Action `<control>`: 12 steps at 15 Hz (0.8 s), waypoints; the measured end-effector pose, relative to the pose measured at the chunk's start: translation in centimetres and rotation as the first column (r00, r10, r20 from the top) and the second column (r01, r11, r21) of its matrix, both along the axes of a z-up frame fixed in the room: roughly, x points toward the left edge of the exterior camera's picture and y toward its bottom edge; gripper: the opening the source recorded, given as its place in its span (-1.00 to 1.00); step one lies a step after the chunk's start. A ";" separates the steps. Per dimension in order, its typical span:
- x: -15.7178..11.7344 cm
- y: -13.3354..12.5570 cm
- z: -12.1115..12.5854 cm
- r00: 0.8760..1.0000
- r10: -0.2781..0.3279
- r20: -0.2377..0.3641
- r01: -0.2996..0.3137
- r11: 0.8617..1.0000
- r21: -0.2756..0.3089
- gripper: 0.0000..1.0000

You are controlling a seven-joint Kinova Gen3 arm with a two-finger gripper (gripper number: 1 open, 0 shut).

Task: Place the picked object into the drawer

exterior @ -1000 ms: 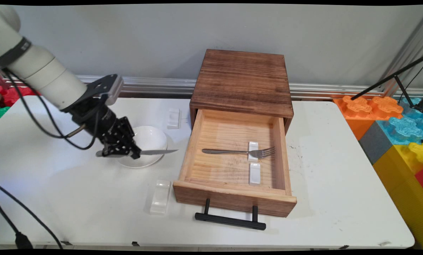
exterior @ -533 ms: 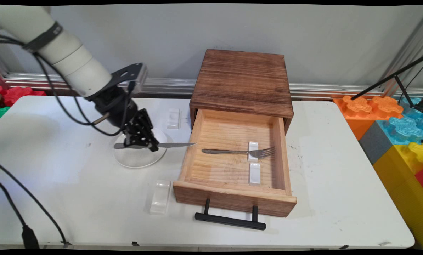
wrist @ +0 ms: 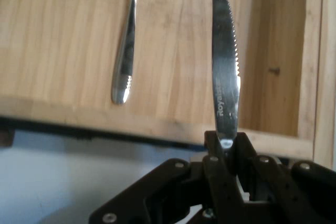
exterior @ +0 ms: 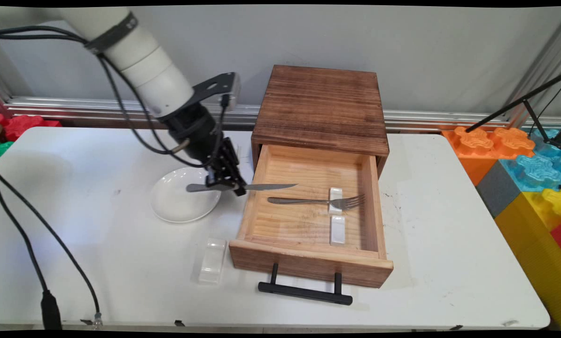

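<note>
My gripper [exterior: 226, 184] is shut on a steel table knife [exterior: 243, 187], held level above the table. The knife's blade [wrist: 224, 66] reaches over the left wall of the open wooden drawer [exterior: 250, 206]. In the hand view the gripper [wrist: 227, 148] clamps the knife where the blade begins. A fork [exterior: 315, 201] lies across a small white rest [exterior: 335, 194] inside the drawer; its handle [wrist: 126, 51] shows beside the blade. A second white rest [exterior: 337, 230] lies nearer the drawer's front. A white plate [exterior: 177, 202] sits on the table just left of the gripper.
The drawer belongs to a dark wooden box [exterior: 322, 105] and has a black handle [exterior: 305, 291] in front. A white rest [exterior: 213, 260] lies by the drawer's front left corner. Coloured foam blocks [exterior: 525, 159] stand at the right edge.
The arm has carried the knife rightward from above the plate, and the blade tip now hangs over the drawer's inside. The plate is uncovered.
</note>
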State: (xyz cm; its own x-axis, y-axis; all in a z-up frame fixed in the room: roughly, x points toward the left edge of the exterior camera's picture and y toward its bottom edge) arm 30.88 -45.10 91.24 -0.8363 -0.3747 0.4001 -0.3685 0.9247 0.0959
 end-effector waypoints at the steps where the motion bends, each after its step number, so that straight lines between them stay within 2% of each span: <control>1: -0.8 -0.4 0.1 1.000 0.002 -0.003 -0.002 1.000 -0.003 -1.00; 6: -4.6 -2.5 0.3 1.000 0.002 -0.025 -0.002 1.000 -0.012 -1.00; 12: -8.5 -3.9 -0.6 0.999 -0.030 -0.042 0.031 0.999 0.020 -1.00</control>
